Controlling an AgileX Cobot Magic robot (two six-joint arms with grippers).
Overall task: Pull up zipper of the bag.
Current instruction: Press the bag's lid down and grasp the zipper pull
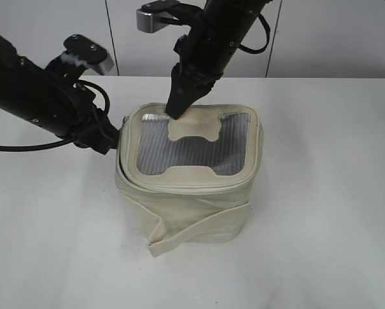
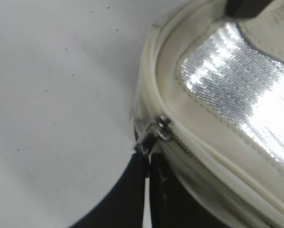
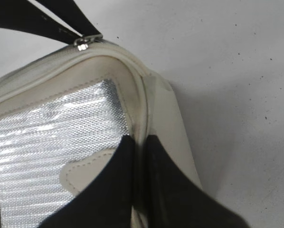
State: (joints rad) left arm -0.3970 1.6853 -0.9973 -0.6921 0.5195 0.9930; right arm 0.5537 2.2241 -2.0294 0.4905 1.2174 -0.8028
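The cream bag (image 1: 199, 209) stands mid-table, its grey mesh lid (image 1: 192, 151) facing up. The zipper (image 2: 195, 151) runs round the lid rim. Its metal slider (image 2: 163, 126) sits at the lid's left corner, with the ring pull (image 2: 143, 145) hanging off it. My left gripper (image 2: 147, 159) is shut on that pull, at the bag's left side (image 1: 117, 136). My right gripper (image 1: 176, 111) comes down from behind and is shut on the lid's rear rim (image 3: 139, 141), one finger on the lid and one outside it. The slider (image 3: 86, 42) also shows in the right wrist view.
A white table (image 1: 321, 206) lies all round the bag. A cream strap (image 1: 199, 225) crosses the bag's front, with a loose end at the lower left. A grey panelled wall (image 1: 334, 38) stands behind the table.
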